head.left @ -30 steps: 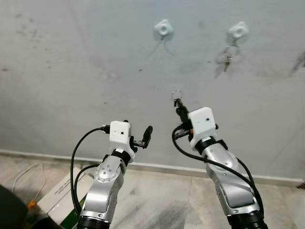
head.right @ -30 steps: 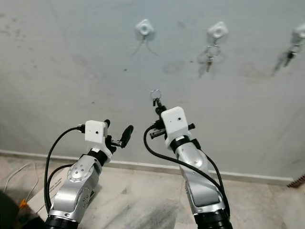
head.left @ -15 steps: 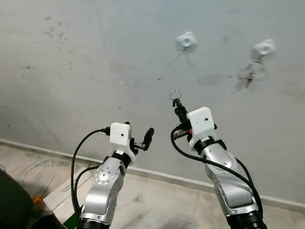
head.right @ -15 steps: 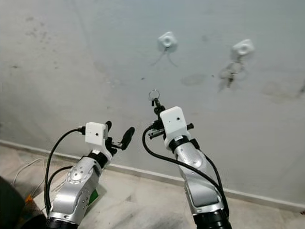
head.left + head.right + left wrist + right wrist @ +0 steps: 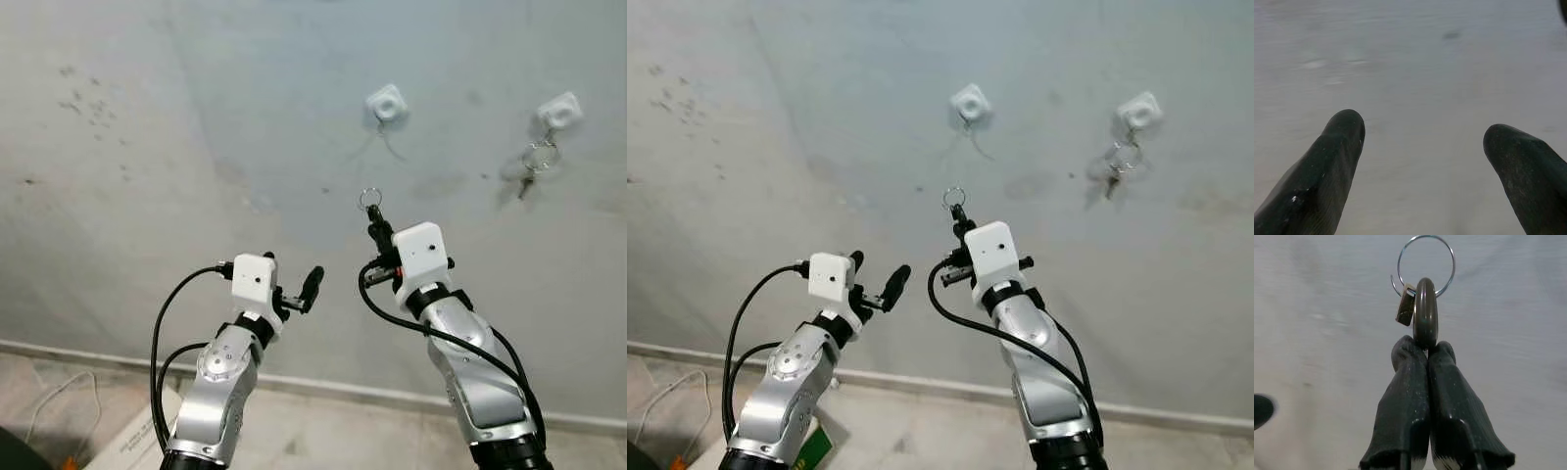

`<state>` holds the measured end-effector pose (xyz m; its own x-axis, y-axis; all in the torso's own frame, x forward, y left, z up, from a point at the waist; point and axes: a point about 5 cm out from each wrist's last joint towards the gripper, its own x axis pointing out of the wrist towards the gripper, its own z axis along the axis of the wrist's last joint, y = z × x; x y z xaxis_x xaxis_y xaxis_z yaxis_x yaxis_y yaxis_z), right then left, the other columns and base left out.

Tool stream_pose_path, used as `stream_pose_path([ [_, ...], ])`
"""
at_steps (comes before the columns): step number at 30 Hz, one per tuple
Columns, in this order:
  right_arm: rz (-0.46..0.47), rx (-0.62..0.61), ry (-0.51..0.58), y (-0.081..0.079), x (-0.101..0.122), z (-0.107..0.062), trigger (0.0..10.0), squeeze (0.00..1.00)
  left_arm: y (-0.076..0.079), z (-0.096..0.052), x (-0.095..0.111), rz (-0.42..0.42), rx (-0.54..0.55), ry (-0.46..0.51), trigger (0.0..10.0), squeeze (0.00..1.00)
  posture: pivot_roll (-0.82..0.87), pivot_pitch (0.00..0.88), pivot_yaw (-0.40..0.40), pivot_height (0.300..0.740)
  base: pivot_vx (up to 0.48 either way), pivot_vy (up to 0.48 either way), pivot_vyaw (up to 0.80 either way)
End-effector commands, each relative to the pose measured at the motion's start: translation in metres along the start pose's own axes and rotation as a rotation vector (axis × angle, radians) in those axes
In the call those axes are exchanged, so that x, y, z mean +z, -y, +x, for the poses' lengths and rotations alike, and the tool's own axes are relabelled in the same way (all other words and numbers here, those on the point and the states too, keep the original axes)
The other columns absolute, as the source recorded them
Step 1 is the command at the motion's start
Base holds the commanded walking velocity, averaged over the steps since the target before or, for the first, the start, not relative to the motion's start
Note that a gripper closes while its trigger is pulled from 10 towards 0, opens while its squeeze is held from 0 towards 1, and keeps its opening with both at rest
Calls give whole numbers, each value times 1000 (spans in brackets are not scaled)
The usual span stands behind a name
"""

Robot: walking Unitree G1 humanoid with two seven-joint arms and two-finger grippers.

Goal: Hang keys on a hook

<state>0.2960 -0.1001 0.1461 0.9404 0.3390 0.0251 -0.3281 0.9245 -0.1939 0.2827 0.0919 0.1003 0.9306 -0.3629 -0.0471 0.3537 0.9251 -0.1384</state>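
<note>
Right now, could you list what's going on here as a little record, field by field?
Right gripper: shut on the keys, ring pointing up toward the wall
Left gripper: open, holding nothing
Empty hook: on the wall, above the keys
Other hook: further right, another key set hanging from it
Status: keys not yet hung

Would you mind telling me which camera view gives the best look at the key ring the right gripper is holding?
The right wrist view: the key ring appears large and sharp above the right gripper, whose fingers are pinched shut on the key's dark head. In the two eye views the ring is a tiny loop below the empty hook. The left wrist view shows open fingers and wall.
</note>
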Motion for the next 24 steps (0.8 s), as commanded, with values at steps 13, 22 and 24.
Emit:
stream_pose_path([
  [13,-5,14,33,-3,8,5,10000,0,-2,-2,0,13,28,2,10000,0,-53,0,54,740,0,0,-62],
  [22,-13,17,30,-3,8,3,10000,0,0,-1,0,-5,17,-4,10000,0,-56,0,53,740,0,-206,0],
  [24,-13,17,30,-3,7,3,10000,0,0,-1,0,-6,16,-4,10000,0,-58,0,54,740,0,-428,0],
])
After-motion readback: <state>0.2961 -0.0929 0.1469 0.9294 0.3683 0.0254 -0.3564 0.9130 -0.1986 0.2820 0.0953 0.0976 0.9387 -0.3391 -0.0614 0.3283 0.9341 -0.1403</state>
